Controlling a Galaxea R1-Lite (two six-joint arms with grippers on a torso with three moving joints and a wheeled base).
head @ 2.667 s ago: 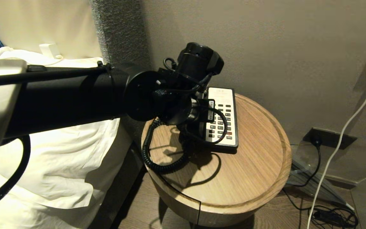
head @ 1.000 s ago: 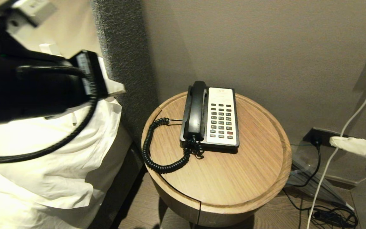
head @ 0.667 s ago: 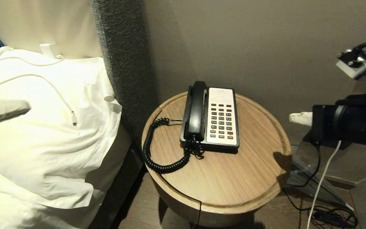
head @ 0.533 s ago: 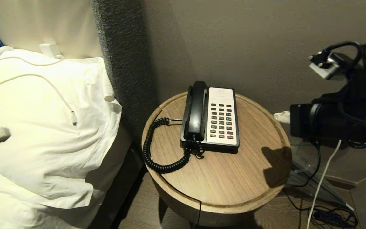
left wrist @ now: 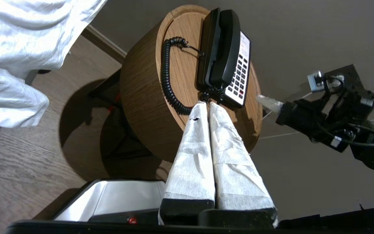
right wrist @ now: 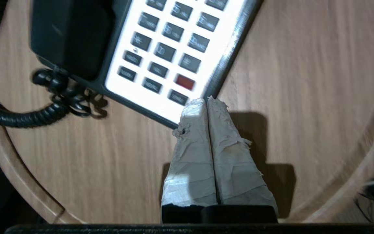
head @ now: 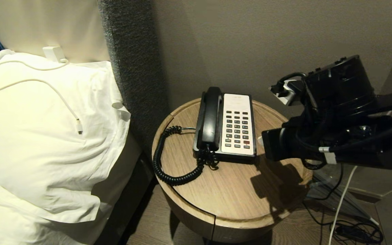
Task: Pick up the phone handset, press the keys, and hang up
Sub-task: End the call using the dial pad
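At nine o'clock in the head view lies a crumpled white cotton pillow [head: 43, 136] with a thin white charging cable [head: 51, 89] draped across it; a grey textured headboard panel [head: 131, 61] stands just beside it. At centre is the round light-wood bedside table with a raised rim [head: 271, 211], the only tray-like surface present. It holds a black-framed telephone base with a white keypad face [head: 238, 126], and the long black plastic phone handset [head: 210, 117] rests in the cradle along the base's nine o'clock side, its black coiled cord [head: 168, 163] looping over the tabletop toward seven o'clock. At three o'clock the right gripper [right wrist: 206, 102] hovers over the table just beside the base's near corner, close to the red key [right wrist: 185, 81], its white-taped fingers [right wrist: 229, 159] pressed together on nothing. The left gripper [left wrist: 205, 105] is outside the head view; its own camera shows it well apart from the table, its taped fingers [left wrist: 193, 156] likewise pressed together and empty. Compared with a second ago, the left arm has left the nine o'clock side of the head view and the right arm has advanced from the three o'clock edge to the table; the handset is unchanged on the cradle.
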